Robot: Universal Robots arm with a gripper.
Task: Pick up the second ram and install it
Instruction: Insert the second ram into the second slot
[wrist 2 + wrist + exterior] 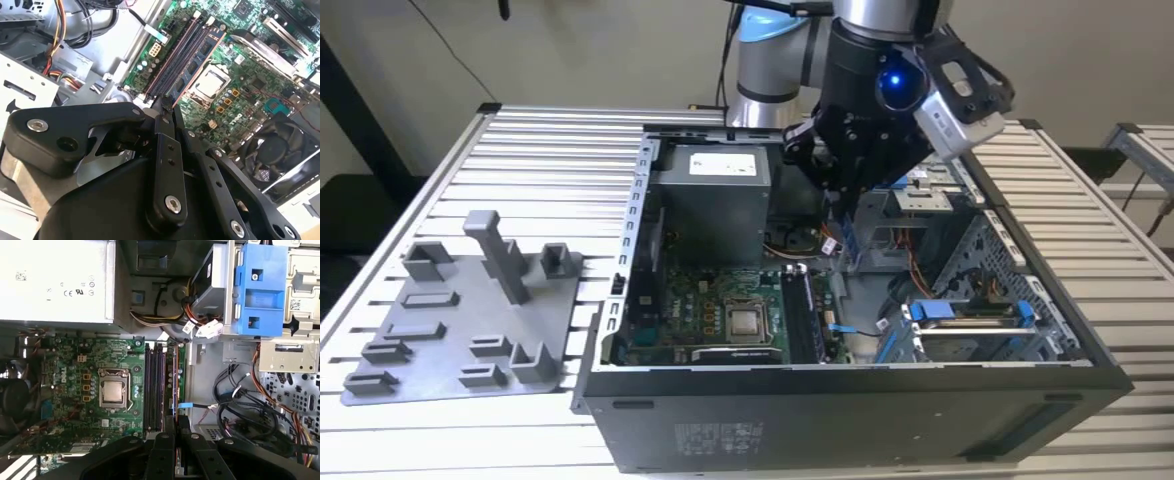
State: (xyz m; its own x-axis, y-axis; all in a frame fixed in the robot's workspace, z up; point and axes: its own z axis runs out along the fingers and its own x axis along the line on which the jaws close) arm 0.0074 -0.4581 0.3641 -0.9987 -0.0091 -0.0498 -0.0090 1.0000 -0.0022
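Observation:
The second ram point(179, 380), a thin blue stick with small chips and a gold edge, juts out from between my fingertips in both wrist views point(197, 57). My gripper point(172, 427) is shut on one end of it point(164, 107). The stick hangs over the motherboard, near the far end of the long black memory slots point(155, 385) point(172, 62) and well above them. In the exterior view my gripper point(843, 215) reaches down into the open computer case, above the far end of the slots point(803, 315).
The CPU socket point(114, 392) point(744, 320) lies beside the slots. The grey power supply point(707, 195) and a drive cage with a blue bracket point(262, 290) stand close by. Loose cables point(240, 405) lie beside the board. A grey fixture plate point(454, 320) lies outside the case.

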